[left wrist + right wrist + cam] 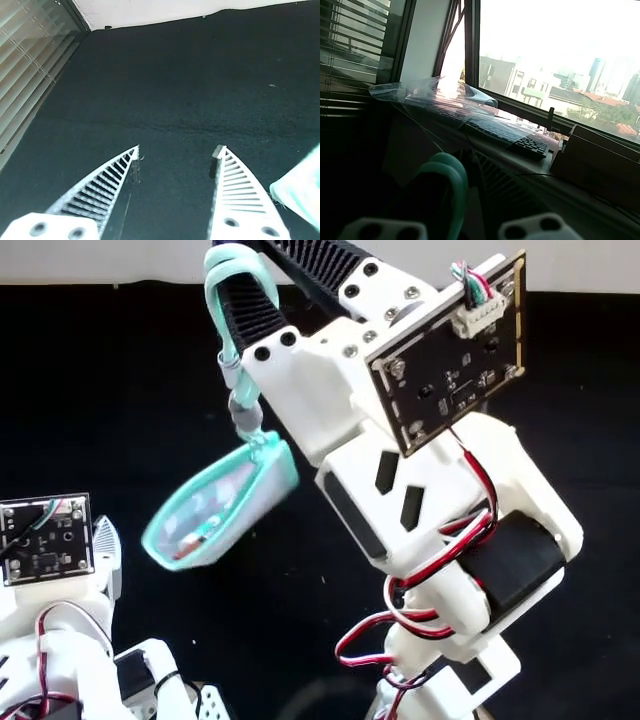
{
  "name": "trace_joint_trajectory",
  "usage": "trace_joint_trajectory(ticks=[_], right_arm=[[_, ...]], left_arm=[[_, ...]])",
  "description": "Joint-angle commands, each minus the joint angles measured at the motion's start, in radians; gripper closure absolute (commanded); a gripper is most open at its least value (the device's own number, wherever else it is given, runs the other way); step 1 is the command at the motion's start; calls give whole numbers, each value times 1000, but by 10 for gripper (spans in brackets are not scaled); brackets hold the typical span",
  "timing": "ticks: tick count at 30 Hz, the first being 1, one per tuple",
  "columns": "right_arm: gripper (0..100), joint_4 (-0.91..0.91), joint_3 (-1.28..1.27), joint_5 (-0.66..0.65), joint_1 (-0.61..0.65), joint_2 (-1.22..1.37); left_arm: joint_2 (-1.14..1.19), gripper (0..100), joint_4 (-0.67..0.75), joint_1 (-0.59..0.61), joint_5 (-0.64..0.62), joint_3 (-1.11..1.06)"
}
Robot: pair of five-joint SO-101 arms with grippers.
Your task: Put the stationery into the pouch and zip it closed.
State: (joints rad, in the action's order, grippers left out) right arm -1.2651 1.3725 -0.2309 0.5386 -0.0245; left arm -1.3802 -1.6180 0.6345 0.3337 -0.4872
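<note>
So the right gripper [262,275] was up high, shut tight on the pouch's green strap [237,390]. The pouch [222,505] hung in the air from that strap, tilted to one side, above the black surface [120,390]. Something red [190,540] showed inside it, so I think the stationery was already in. I could not tell if the zip was shut.

The left gripper [177,150] was low over the surface, its two fingers wide apart and holding nothing. A corner of the pouch showed just beside it.

I think the zip step was the one in hand. Next, the pouch likely needed to come down or be held steady. Then the left gripper could pinch the little zip tab and pull it along.
</note>
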Motion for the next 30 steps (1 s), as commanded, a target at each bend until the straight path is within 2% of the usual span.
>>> trace_joint_trajectory(ticks=[1, 7, 21, 30], right_arm=[[991, 59, 31, 6, 1, -1], [991, 130, 19, 6, 18, 16], [991, 171, 16, 11, 116, 119], [991, 173, 16, 6, 249, 128]], left_arm=[[-4, 745, 32, -13, -8, 10], [-4, 745, 58, -13, -8, 10], [-4, 745, 58, -15, -6, 8], [-2, 745, 84, -30, -6, 1]])
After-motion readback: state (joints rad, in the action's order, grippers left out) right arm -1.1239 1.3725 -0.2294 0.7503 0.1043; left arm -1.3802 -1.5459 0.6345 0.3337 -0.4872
